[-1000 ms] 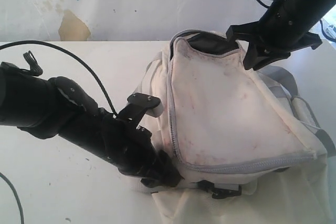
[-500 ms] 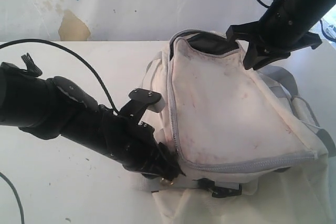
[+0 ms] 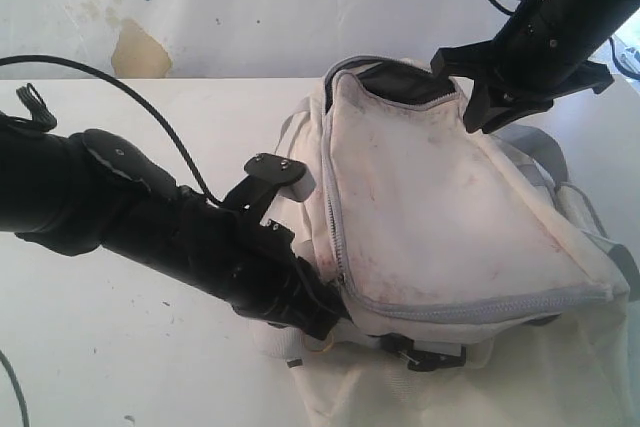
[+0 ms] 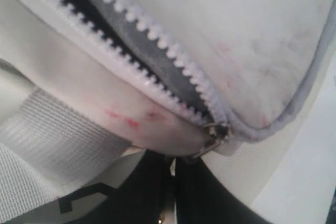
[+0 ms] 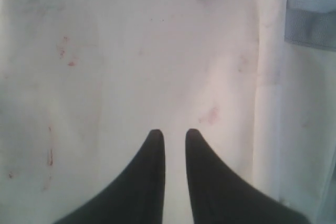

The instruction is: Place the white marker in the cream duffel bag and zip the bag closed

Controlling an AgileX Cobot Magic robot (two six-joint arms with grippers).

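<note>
Sprawling over the white table, the cream duffel bag is soft, slack and grimy, its broad top panel smeared with pinkish and reddish stains. A grey zipper runs round that panel. Along the side nearest the left gripper the two rows of teeth lie parted, and at the bag's far end, just beside the right gripper, the mouth gapes on a dark lining.

In the left wrist view the bag fills the frame. The open zipper narrows to a metal zipper pull at the rounded corner, right at the tip of the left gripper. The dark fingers sit pressed almost together and the pull runs down between them — clamped on it, as far as the view shows. A band of grey webbing strap lies beside them.

A black buckle sits low on the bag's near edge, just past the left gripper, and a black cable loops over that arm.

The right gripper hovers at the bag's upper corner, well apart from the left one. Its two dark fingers stand a little apart with nothing between them — only stained cream fabric beyond. Another grey strap trails off behind it. A scuffed pale wall backs the table.
</note>
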